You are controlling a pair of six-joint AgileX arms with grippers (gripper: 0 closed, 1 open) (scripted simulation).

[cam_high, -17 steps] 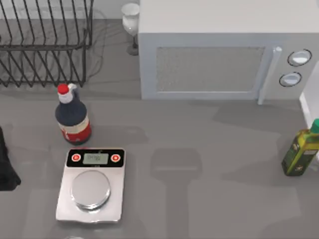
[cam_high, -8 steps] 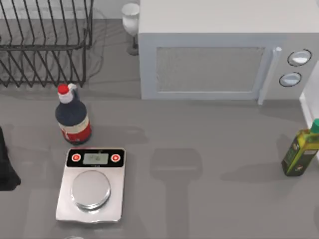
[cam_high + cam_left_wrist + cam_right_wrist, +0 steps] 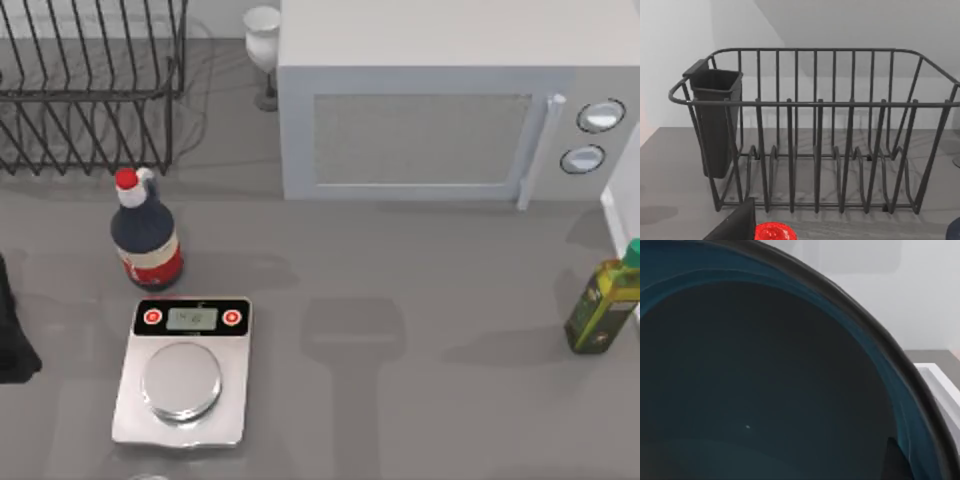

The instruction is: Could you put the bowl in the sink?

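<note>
Right wrist view: the wide round teal-blue glazed bowl [image 3: 765, 380] sits hard up against the camera, its dark rim arcing across, which I judge means the right arm carries it close under the wrist; whether that arm's claw is clamped on it I cannot tell. Past the rim lies a white edge [image 3: 935, 385] (possibly the sink, though I cannot confirm). The top view offers the counter instead: a silver kitchen scale with a steel disc [image 3: 182, 375], a dark sauce bottle with a red cap [image 3: 146, 235], a white microwave [image 3: 440, 110] and a green oil bottle [image 3: 603, 300]. The left wrist view faces the black wire dish rack [image 3: 815, 135]; that arm's claw state I likewise cannot tell.
</note>
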